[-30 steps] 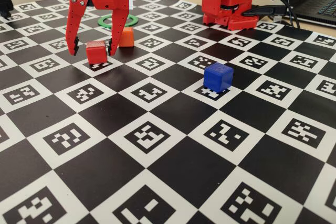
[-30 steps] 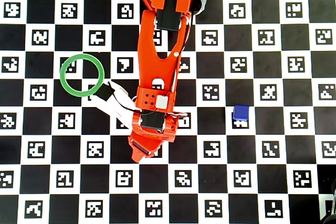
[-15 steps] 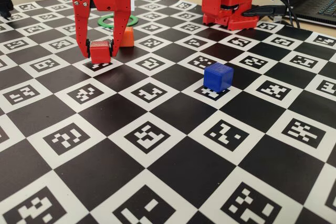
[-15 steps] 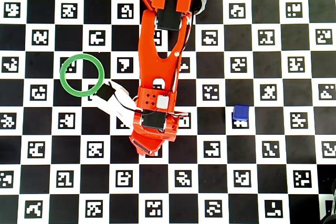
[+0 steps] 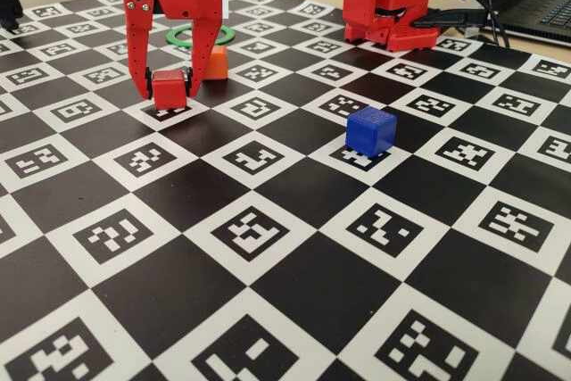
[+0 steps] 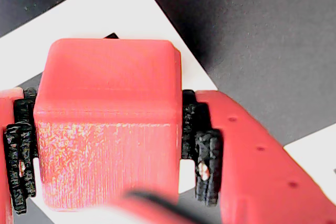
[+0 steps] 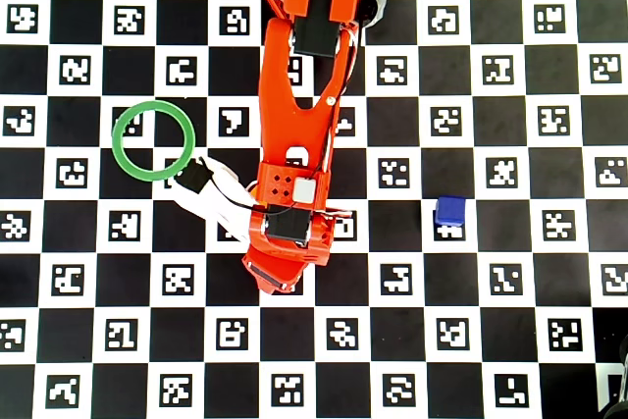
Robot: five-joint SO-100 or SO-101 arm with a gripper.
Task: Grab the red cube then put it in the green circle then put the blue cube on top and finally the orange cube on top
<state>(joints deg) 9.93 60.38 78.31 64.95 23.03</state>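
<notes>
Red plastic jaws (image 5: 168, 88) of the arm stand upright in the fixed view, clamped from both sides on the small matte red plastic cube (image 5: 167, 88), which sits at or just above a white tagged square of the black-and-white checkered surface (image 5: 294, 283); whether it touches the square I cannot tell. Just behind the right finger shows part of the small bright orange plastic cube (image 5: 217, 62), and farther back lies the thin flat green ring (image 5: 178, 37), partly hidden by the jaws. The small deep-blue plastic cube (image 5: 370, 129) rests on a white square well to the right, apart from everything else. In the wrist view the red cube (image 6: 107, 124) fills the middle, with a black ribbed pad (image 6: 207, 161) pressed against its right face and another against its left. In the overhead view the red arm (image 7: 299, 125) reaches down the picture and covers the red and orange cubes; the green ring (image 7: 120, 156) lies to its left, open centre empty, and the blue cube (image 7: 449, 210) sits to its right.
</notes>
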